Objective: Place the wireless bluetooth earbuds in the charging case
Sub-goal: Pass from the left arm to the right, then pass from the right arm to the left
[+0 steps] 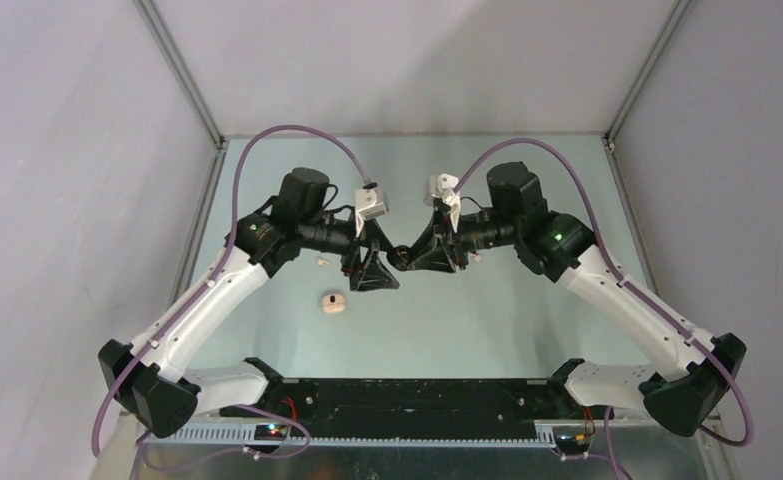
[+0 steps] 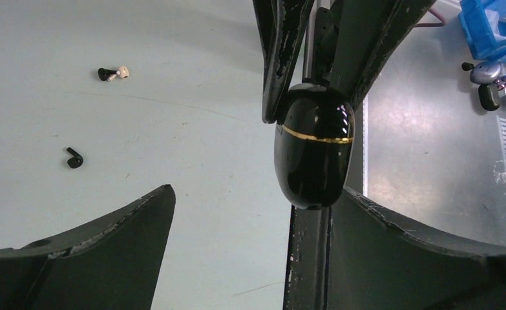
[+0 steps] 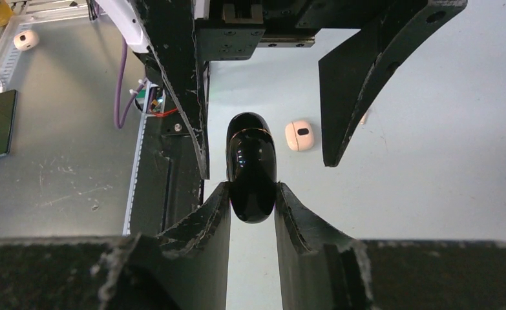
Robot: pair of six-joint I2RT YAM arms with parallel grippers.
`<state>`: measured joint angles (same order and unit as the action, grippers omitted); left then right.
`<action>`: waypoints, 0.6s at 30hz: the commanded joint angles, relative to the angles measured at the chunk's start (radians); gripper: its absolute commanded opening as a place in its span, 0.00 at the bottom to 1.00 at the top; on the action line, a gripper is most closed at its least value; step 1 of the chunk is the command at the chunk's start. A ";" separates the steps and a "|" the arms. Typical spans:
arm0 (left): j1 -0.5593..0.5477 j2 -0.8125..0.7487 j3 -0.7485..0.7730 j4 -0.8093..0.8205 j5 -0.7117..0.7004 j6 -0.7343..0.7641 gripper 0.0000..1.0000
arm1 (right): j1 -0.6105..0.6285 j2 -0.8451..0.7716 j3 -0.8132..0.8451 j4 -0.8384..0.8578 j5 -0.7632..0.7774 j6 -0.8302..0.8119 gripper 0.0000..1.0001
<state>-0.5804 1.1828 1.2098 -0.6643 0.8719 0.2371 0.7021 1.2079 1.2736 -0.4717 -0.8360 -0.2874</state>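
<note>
A glossy black egg-shaped case [image 3: 251,169] with a gold seam hangs above the table, and my right gripper [image 3: 251,188] is shut on its lower end. My left gripper [image 2: 256,194] faces it with its jaws wide open. The black case [image 2: 315,152] lies close against its right finger, not pinched. The beige charging case [image 1: 334,302] with a dark spot lies on the table below the left arm, also in the right wrist view [image 3: 300,135]. A black earbud [image 2: 74,157] and a close pair of earbuds, one black and one beige, rest on the table. A cream-white earbud [image 1: 320,262] lies near the left gripper [image 1: 375,272].
The two arms meet at the table's middle, with the right gripper [image 1: 419,258] tip to tip with the left. Grey walls and metal frame posts [image 1: 182,75] close in the table. A black rail [image 1: 417,395] runs along the near edge between the bases.
</note>
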 commanded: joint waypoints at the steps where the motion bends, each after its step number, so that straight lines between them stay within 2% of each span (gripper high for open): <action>1: -0.004 0.018 0.034 0.008 0.034 0.004 0.94 | 0.013 0.016 0.007 0.053 0.024 0.034 0.14; 6: -0.004 0.023 0.034 0.002 0.053 0.011 0.87 | 0.040 0.041 0.006 0.064 0.076 0.034 0.14; 8: -0.004 0.023 0.035 -0.004 0.063 0.017 0.81 | 0.050 0.046 0.006 0.064 0.086 0.034 0.14; 11: -0.004 0.023 0.036 -0.009 0.073 0.023 0.62 | 0.058 0.058 0.006 0.063 0.091 0.031 0.14; 12: -0.004 0.022 0.036 -0.010 0.073 0.022 0.60 | 0.059 0.059 0.006 0.060 0.093 0.028 0.14; 18: -0.005 0.017 0.036 -0.016 0.082 0.028 0.51 | 0.066 0.066 0.006 0.058 0.110 0.021 0.14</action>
<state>-0.5804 1.2110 1.2102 -0.6765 0.9207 0.2455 0.7605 1.2720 1.2736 -0.4454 -0.7437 -0.2626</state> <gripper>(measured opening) 0.542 0.312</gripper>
